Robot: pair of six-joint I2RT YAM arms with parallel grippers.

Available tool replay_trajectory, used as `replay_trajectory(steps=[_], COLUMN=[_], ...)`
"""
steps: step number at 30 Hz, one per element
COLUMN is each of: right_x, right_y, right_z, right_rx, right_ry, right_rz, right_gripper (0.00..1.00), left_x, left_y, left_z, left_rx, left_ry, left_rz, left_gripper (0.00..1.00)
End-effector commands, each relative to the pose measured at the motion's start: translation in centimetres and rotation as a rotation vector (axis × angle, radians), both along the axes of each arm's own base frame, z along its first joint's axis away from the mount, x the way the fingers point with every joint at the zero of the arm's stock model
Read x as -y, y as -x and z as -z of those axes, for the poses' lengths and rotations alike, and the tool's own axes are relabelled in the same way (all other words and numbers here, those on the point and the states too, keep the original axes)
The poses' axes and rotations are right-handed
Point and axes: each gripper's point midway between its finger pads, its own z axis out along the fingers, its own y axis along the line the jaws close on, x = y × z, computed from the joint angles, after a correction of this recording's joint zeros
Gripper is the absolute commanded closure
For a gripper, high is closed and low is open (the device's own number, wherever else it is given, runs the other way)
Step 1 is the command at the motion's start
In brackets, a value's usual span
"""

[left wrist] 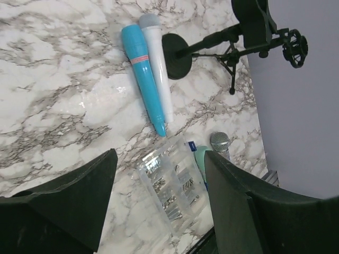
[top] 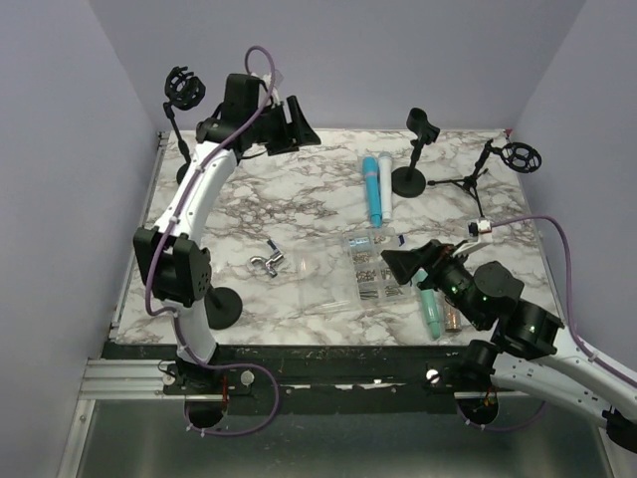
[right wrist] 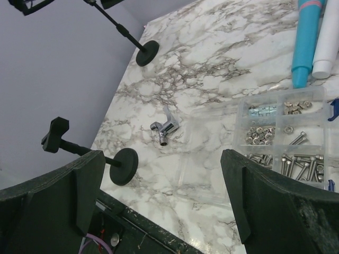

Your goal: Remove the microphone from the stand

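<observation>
A blue microphone (top: pixel 371 189) and a white microphone (top: pixel 385 184) lie side by side on the marble table (top: pixel 299 189). They also show in the left wrist view, blue (left wrist: pixel 142 74) and white (left wrist: pixel 159 63). A green microphone (top: pixel 430 311) and a silver one (top: pixel 453 317) lie by my right arm. The round-base stand (top: pixel 413 149), tripod stand (top: pixel 498 159), back-left stand (top: pixel 183 90) and near-left stand (right wrist: pixel 124 166) hold no microphone that I can see. My left gripper (top: pixel 284 124) is open and empty, high at the back left. My right gripper (top: pixel 403 264) is open and empty above the parts box.
A clear parts box (top: pixel 370 271) with screws sits mid-table; it also shows in the right wrist view (right wrist: pixel 286 137). A chrome tap fitting (top: pixel 267 263) lies left of it. Purple walls close in the back and sides. The table's black front edge (top: pixel 328 354) runs before the arm bases.
</observation>
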Motion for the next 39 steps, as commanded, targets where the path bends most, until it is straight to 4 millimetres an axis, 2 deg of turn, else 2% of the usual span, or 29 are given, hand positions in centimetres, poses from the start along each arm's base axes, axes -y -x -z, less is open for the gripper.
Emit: replay_trajectory(steps=[1, 7, 8, 9, 11, 16, 22, 24, 29, 34, 39], right_x=[0.0, -0.8, -0.9, -1.0, -1.2, -1.4, -1.3, -1.4, -1.5, -1.7, -2.0], right_y=[-0.4, -0.6, -0.7, -0.8, -1.0, -1.1, -1.2, -1.3, -1.5, -1.7, -1.8], right_z=[0.2, 0.5, 0.6, 0.5, 0.6, 1.0, 1.2, 1.0, 1.0, 0.9, 1.1], right_rx=[0.002, 0.018, 0.018, 0.019, 0.018, 0.01, 0.013, 0.016, 0.024, 0.025, 0.026], right_ry=[-0.03, -0.032, -0.022, -0.016, 0.0, 0.006, 0.006, 0.005, 0.031, 0.045, 0.068], right_rz=[0.021, 0.005, 0.004, 0.004, 0.003, 0.002, 0.014, 0.013, 0.014, 0.016, 0.007], right_gripper=[0.0, 0.0, 0.0, 0.0, 0.0, 0.0, 0.0, 0.0, 0.0, 0.0, 0.0], left_x=[-4.6, -12.2, -12.7, -14.7, -16.6, -21.3, -25.8, -27.5, -31.4, -33.7, -35.4], left_y=[1.6, 2.6, 2.8, 2.7, 2.8, 2.0, -0.1, -1.2, -3.7, -5.8, -7.7], left_z=[-3.7, -8.5, -9.2, -10.1, -11.3, -12.0, -10.6, -10.2, -7.4, -4.8, -3.3], left_rx=[0.079, 0.184, 0.198, 0.224, 0.263, 0.293, 0.28, 0.29, 0.252, 0.241, 0.254], left_ry=[0.037, 0.057, 0.065, 0.074, 0.108, 0.235, 0.404, 0.403, 0.375, 0.408, 0.421], left_rz=[-0.035, -0.199, -0.215, -0.265, -0.329, -0.505, -0.687, -0.757, -0.952, -1.065, -1.129], left_gripper=[0.31, 0.31, 0.31, 0.31, 0.31, 0.31, 0.31, 0.31, 0.29, 0.31, 0.31])
